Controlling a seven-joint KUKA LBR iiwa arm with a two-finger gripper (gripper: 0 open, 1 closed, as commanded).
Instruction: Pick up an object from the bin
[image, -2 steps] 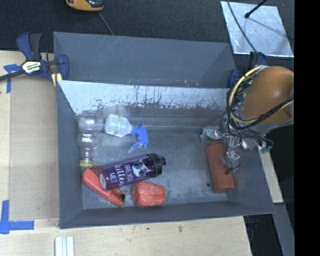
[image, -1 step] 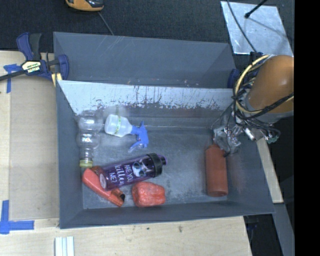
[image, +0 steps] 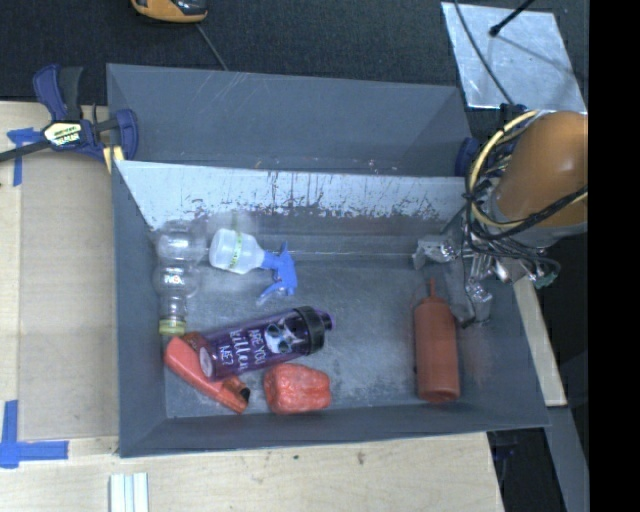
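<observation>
My gripper (image: 472, 290) hangs at the right side of the bin, under the orange cover and its cables. It is just above and to the right of the neck of a reddish-brown squeeze bottle (image: 437, 352), which lies lengthwise by the right wall with its nozzle toward the back. I see nothing held by the gripper.
On the left floor lie a purple bottle with a black cap (image: 265, 342), a lumpy red thing (image: 297, 388), an orange-red tool (image: 203, 373), a white spray bottle with a blue trigger (image: 248, 256) and a clear plastic bottle (image: 172, 275). Bare floor separates them from the brown bottle.
</observation>
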